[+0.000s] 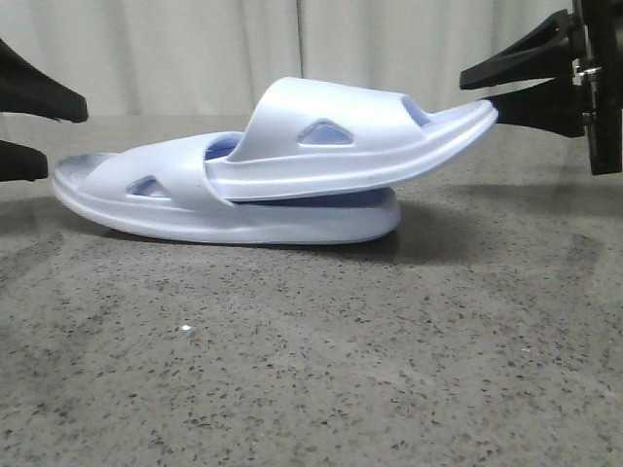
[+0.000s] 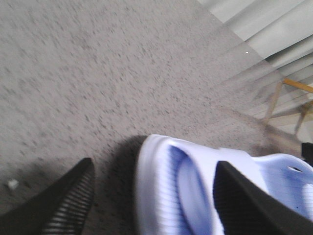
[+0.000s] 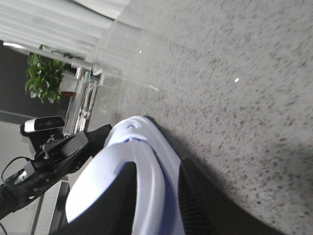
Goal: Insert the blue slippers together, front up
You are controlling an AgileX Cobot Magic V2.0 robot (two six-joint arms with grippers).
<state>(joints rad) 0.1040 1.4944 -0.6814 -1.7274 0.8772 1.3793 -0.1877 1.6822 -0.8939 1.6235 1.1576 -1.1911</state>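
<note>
Two pale blue slippers lie on the speckled grey table (image 1: 311,370). The lower slipper (image 1: 243,219) rests flat. The upper slipper (image 1: 370,146) is pushed under the lower one's strap, and its free end tilts up to the right. My right gripper (image 1: 475,89) is at that raised end. In the right wrist view (image 3: 156,166) it is shut on the upper slipper (image 3: 102,181), with the rim between the fingers. My left gripper (image 1: 66,143) is open at the lower slipper's left end. In the blurred left wrist view (image 2: 154,164) its fingers straddle that end (image 2: 161,196) without touching.
A pale curtain (image 1: 195,49) hangs behind the table. A small white speck (image 1: 183,332) lies on the table in front of the slippers. Beyond the table's far edge, the right wrist view shows a green plant (image 3: 44,78) and a camera on a stand (image 3: 44,125).
</note>
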